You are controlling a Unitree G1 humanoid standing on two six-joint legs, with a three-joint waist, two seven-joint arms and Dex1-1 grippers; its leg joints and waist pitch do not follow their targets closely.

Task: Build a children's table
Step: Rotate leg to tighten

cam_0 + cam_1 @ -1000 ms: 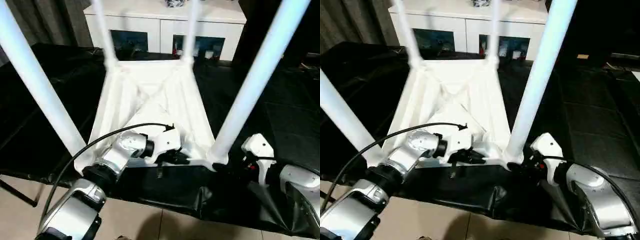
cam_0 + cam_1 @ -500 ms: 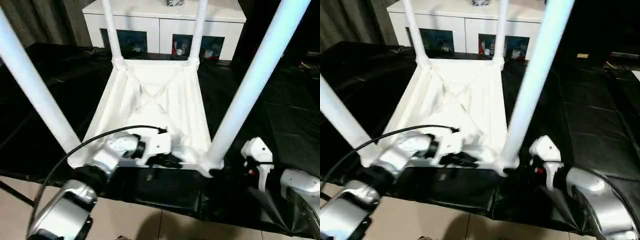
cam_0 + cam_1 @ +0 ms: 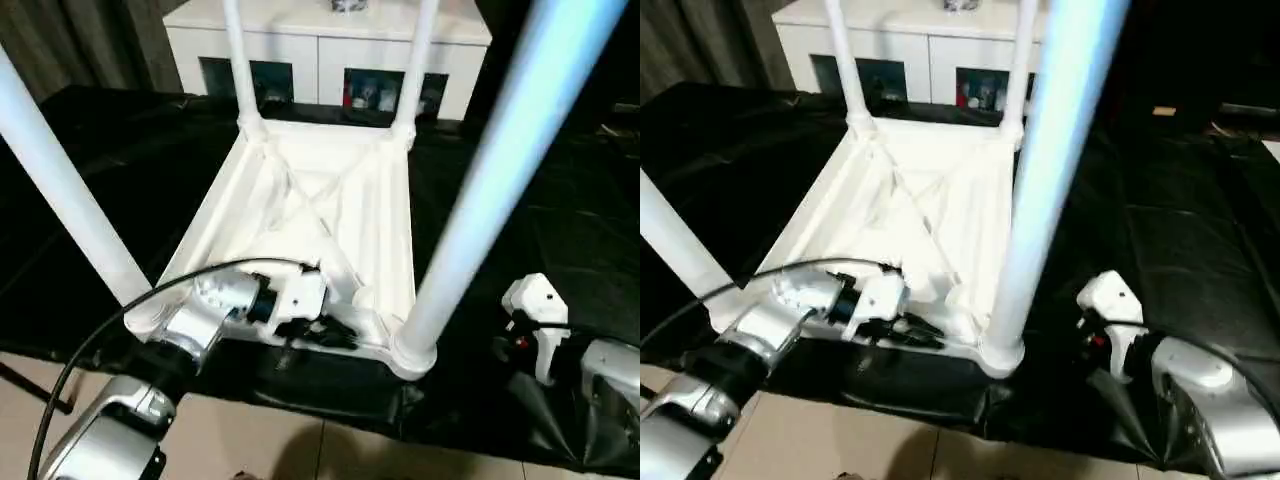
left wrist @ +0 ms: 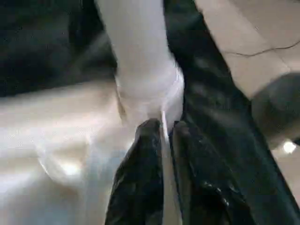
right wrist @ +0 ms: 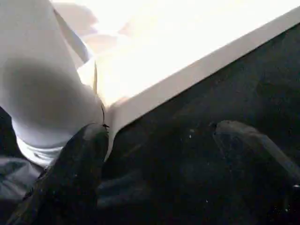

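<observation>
Two grippers sit at the near edge of the black-covered work surface (image 3: 120,180). Left gripper (image 4: 161,127): black fingers nearly together, a thin rib of the white tabletop (image 3: 330,215) pinched in the narrow gap between them, at the tabletop's near rim beside its near right corner socket (image 3: 412,352). Right gripper (image 5: 159,136): fingers wide apart, nothing between them, resting on the black cover just beside that same corner; one finger (image 5: 77,164) appears to touch the socket's base.

Tabletop lies upside down, ribbed underside up, in the middle of the surface. All four white legs stand in the corner sockets: near left leg (image 3: 65,195), near right leg (image 3: 490,185), far left leg (image 3: 240,65), far right leg (image 3: 418,65).

Beyond the far edge stands a white cabinet (image 3: 320,45) with dark glass doors.
</observation>
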